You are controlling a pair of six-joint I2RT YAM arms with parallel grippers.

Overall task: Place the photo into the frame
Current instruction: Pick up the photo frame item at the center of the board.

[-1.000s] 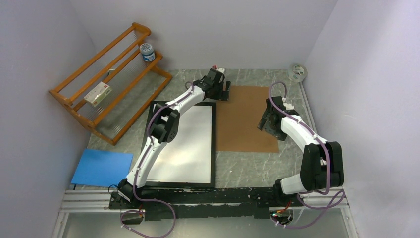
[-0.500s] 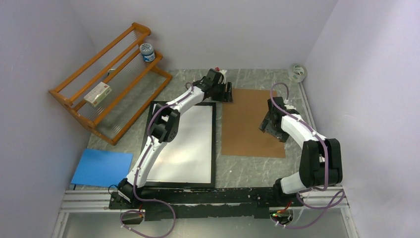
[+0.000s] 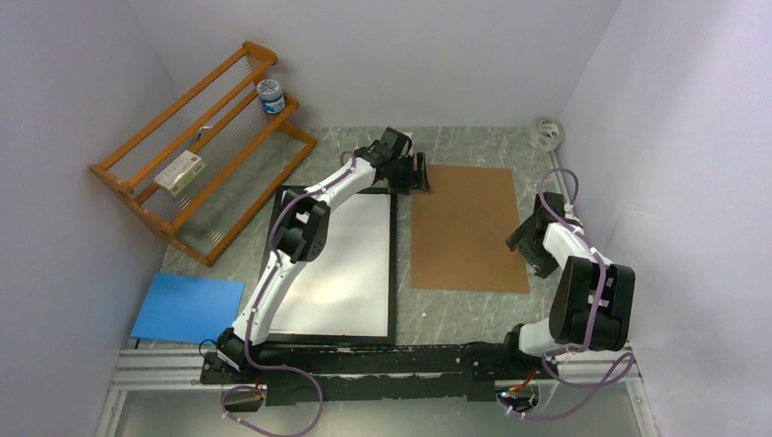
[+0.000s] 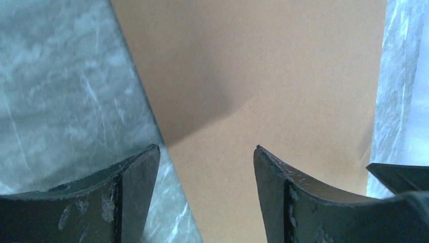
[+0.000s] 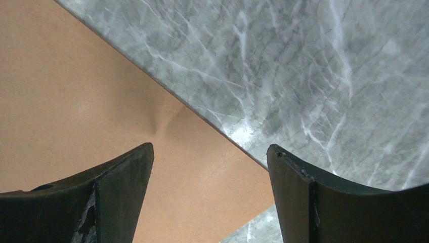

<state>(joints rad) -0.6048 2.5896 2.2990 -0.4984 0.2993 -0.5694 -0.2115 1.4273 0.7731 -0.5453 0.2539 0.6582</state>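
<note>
The photo (image 3: 350, 273) lies white back up inside the black frame (image 3: 392, 273) on the left half of the table, partly crossed by my left arm. A brown backing board (image 3: 469, 228) lies flat to the right of the frame. My left gripper (image 3: 421, 173) is at the board's far left corner, open, its jaws either side of the board's edge (image 4: 205, 152). My right gripper (image 3: 528, 250) is open over the board's right edge near its near corner (image 5: 210, 149). Neither holds anything.
An orange wooden rack (image 3: 196, 137) stands at the far left with a tin (image 3: 270, 95) and a small box (image 3: 179, 172) on it. A blue sheet (image 3: 187, 307) lies at the near left. A tape roll (image 3: 547, 133) sits at the far right corner.
The brown board has slid right, away from the frame. My right gripper went from the board's right part to its right edge. My left gripper followed slightly right and narrowed somewhat.
</note>
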